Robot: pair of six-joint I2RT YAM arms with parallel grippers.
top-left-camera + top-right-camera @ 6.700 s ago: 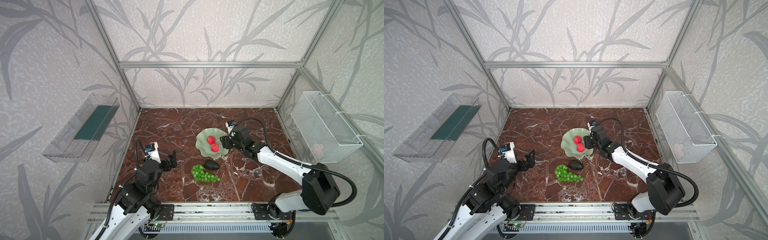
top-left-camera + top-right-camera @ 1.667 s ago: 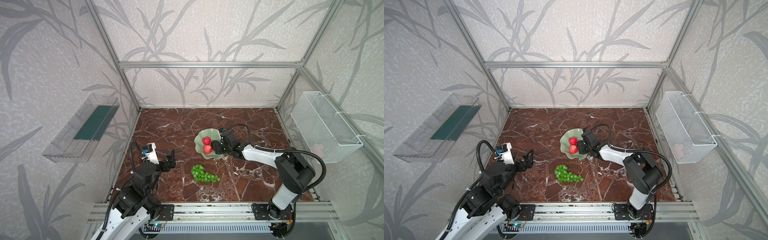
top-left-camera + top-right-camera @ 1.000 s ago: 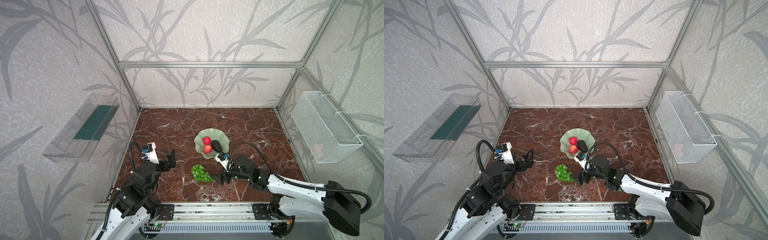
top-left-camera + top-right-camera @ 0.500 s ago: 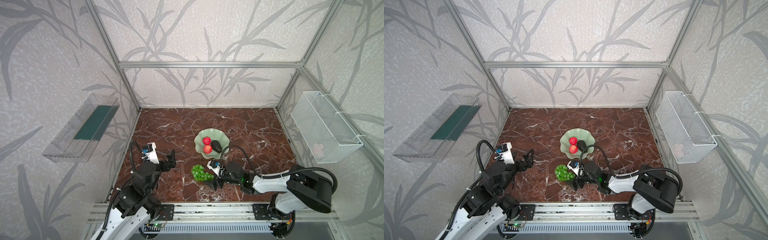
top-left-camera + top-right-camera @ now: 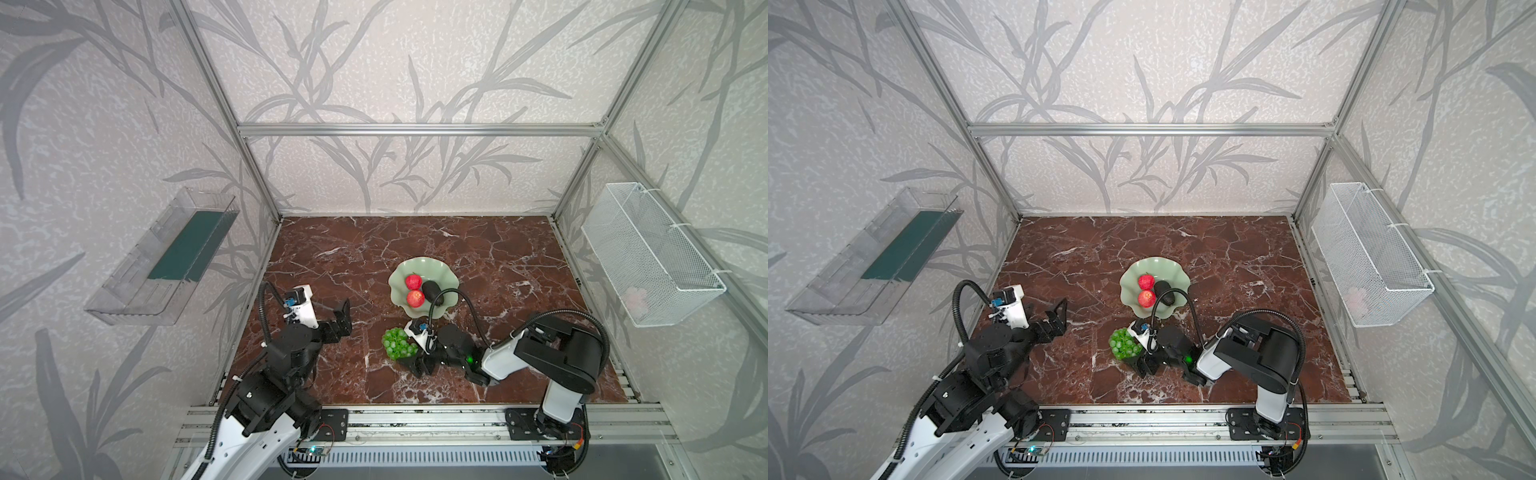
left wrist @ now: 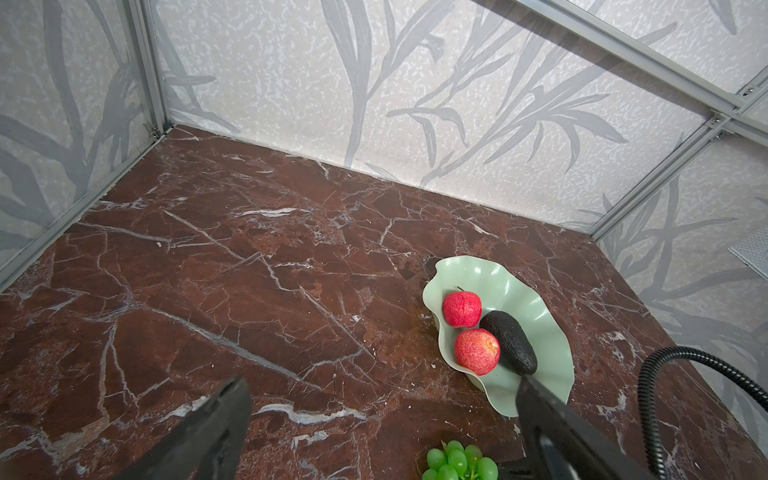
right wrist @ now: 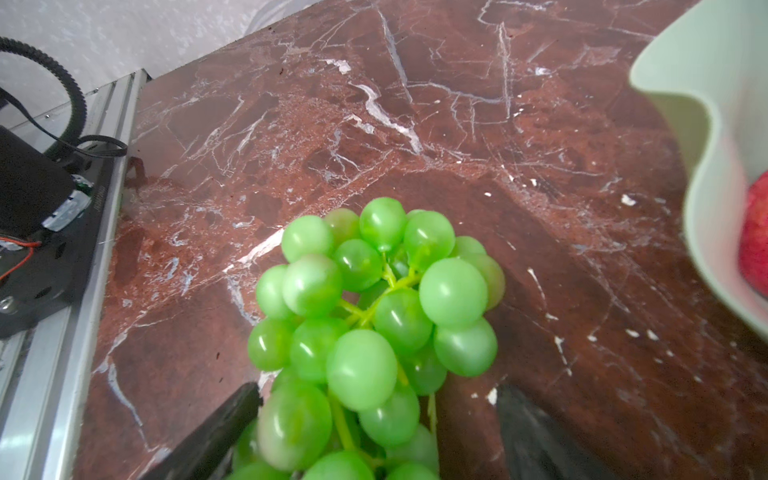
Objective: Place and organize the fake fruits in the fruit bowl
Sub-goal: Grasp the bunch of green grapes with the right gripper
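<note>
Done: apple (image 5: 413,281), second apple (image 5: 415,298) and avocado (image 5: 432,289) in the fruit bowl (image 5: 442,270). Left: grapes (image 7: 365,316) on the desk (image 5: 332,266), straddled by my right end effector (image 7: 376,392), jaws open, not yet gripping.

Bright, even, diffuse light, soft shadows, little glare. Nearest grapes (image 7: 291,419) blurred in right wrist view. Top views sharp.

No word, number, brand or sign can be read in any view. At the left edge of the right wrist view, a pale patch (image 7: 68,210) on the black base plate (image 7: 41,266) is too blurred to show print. In both top views the white wrist camera (image 5: 301,307) (image 5: 1014,309) at lower left is too small to show lettering.
</note>
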